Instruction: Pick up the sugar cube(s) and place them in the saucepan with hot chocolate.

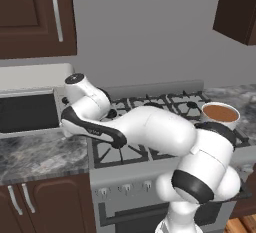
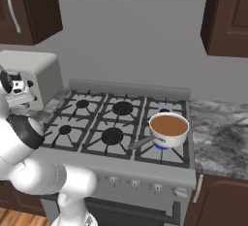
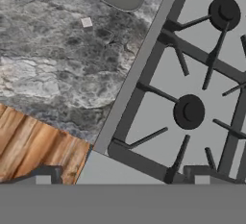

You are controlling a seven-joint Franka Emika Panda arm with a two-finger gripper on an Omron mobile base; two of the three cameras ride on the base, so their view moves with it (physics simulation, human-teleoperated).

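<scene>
The grey gas stove with black grates (image 2: 121,118) spans the middle of the right base view. At its lower right, the small round saucepan of pale grey metal holding brown hot chocolate (image 2: 168,129) sits on a burner, its long handle pointing toward lower left. In the left base view the white arm hides part of the pan. The small pale sugar cube (image 3: 86,22) lies upper left on the marbled grey counter (image 3: 57,69), too small to read its edges. The gripper's (image 3: 120,177) tips stand apart at the bottom edge, holding nothing.
</scene>
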